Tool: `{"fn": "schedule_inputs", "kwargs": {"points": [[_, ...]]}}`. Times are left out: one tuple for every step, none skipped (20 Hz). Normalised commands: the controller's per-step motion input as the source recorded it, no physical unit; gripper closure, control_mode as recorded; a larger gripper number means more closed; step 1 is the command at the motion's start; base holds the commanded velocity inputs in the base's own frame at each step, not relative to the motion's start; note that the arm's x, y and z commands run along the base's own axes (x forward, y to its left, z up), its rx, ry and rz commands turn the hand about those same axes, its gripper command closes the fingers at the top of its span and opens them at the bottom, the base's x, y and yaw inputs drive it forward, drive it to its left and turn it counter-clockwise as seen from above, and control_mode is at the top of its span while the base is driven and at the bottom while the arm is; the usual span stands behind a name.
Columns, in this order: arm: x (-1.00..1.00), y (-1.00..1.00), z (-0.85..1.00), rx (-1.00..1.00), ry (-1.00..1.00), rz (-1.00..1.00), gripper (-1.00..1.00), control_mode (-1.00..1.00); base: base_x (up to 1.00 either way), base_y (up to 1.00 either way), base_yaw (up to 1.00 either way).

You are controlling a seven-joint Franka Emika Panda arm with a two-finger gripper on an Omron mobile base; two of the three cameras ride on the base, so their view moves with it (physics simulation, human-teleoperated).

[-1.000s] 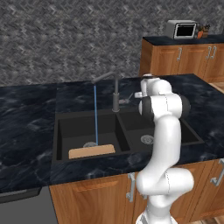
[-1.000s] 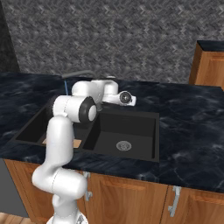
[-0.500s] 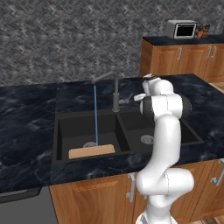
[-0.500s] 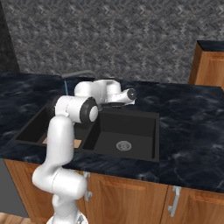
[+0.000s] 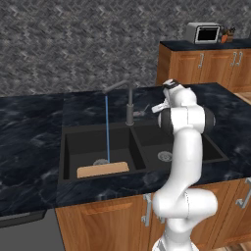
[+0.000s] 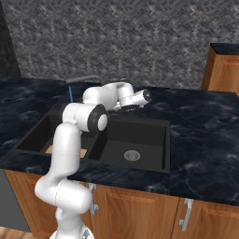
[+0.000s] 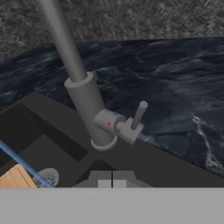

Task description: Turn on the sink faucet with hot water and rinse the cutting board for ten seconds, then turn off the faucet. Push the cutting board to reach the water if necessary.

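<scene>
A home kitchen: a black double-basin sink (image 5: 68,147) set in a dark marbled counter (image 5: 29,132), wooden cabinets (image 5: 196,63) with metal handles, a grey herringbone-tiled back wall (image 5: 73,44), and a toaster oven (image 5: 202,33) on the far counter

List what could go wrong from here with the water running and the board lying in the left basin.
1. The thin blue water stream lands at the round silver drain, behind the flat tan wooden cutting board, so the board may go unrinsed unless pushed.
2. The shut gripper sits close to the dark grey metal faucet; a careless move could knock its small side lever and change the flow early.
3. Pushing the board means reaching down into the black basin, risking a bump on the spout.
</scene>
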Motion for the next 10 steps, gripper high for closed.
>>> {"fn": "schedule_inputs", "kwargs": {"points": [[-0.06, 0.14, 0.00, 0.00, 0.00, 0.00, 1.00, -1.00, 0.00, 0.00, 0.00], [-0.01, 0.02, 0.00, 0.00, 0.00, 0.00, 1.00, -1.00, 0.00, 0.00, 0.00], [0.00, 0.00, 0.00, 0.00, 0.00, 0.00, 1.00, -1.00, 0.00, 0.00, 0.00], [0.00, 0.00, 0.00, 0.00, 0.00, 0.00, 1.00, -1.00, 0.00, 0.00, 0.00], [0.00, 0.00, 0.00, 0.00, 0.00, 0.00, 1.00, -1.00, 0.00, 0.00, 0.00], [0.00, -0.01, 0.00, 0.00, 0.00, 0.01, 1.00, -1.00, 0.00, 0.00, 0.00], [0.00, -0.06, 0.00, 0.00, 0.00, 0.00, 1.00, -1.00, 0.00, 0.00, 0.00], [0.00, -0.11, 0.00, 0.00, 0.00, 0.01, 1.00, -1.00, 0.00, 0.00, 0.00], [0.00, -0.14, 0.00, 0.00, 0.00, 0.03, 1.00, -1.00, 0.00, 0.00, 0.00], [0.00, -0.14, 0.00, 0.00, 0.00, 0.03, 1.00, -1.00, 0.00, 0.00, 0.00]]}}
